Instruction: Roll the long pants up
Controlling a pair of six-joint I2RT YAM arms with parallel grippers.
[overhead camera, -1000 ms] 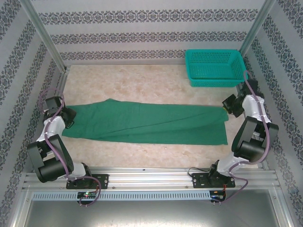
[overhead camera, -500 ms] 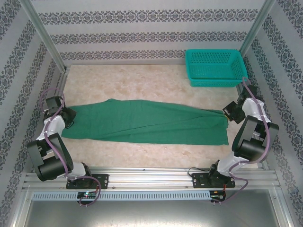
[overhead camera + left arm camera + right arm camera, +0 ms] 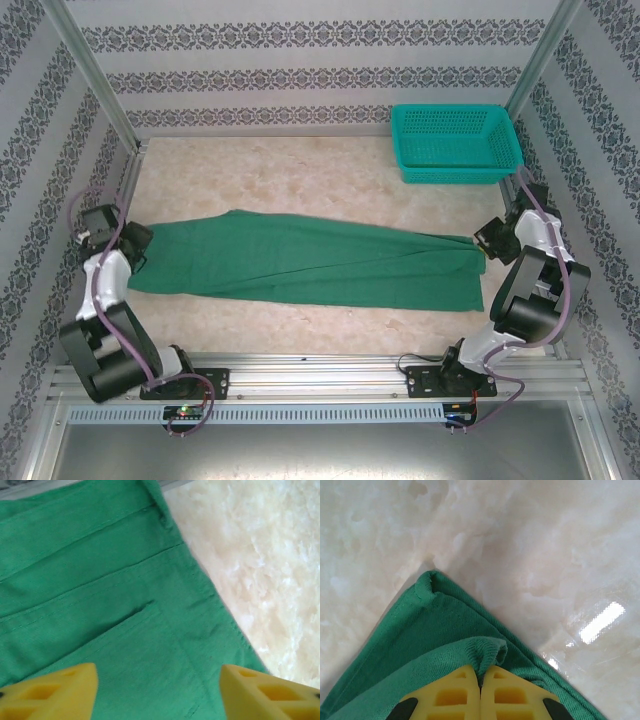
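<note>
The long pants (image 3: 300,262) lie flat across the table, green, stretched from left to right. Their waist end with a pocket seam (image 3: 125,620) sits under my left gripper (image 3: 128,243), whose yellow fingers (image 3: 55,692) stand wide apart above the cloth, holding nothing. At the far right, my right gripper (image 3: 487,238) is shut on a pinch of the hem (image 3: 487,652) of the long pants, the yellow fingers (image 3: 450,695) pressed together on the fold.
A teal mesh basket (image 3: 455,143) stands at the back right corner. The marble-look table top (image 3: 300,175) is bare behind the pants. Metal frame posts and patterned walls close in on both sides.
My left gripper has opened and let go of the waist end, drawing back slightly to the left. My right gripper has pulled the hem a little further right and toward the front.
</note>
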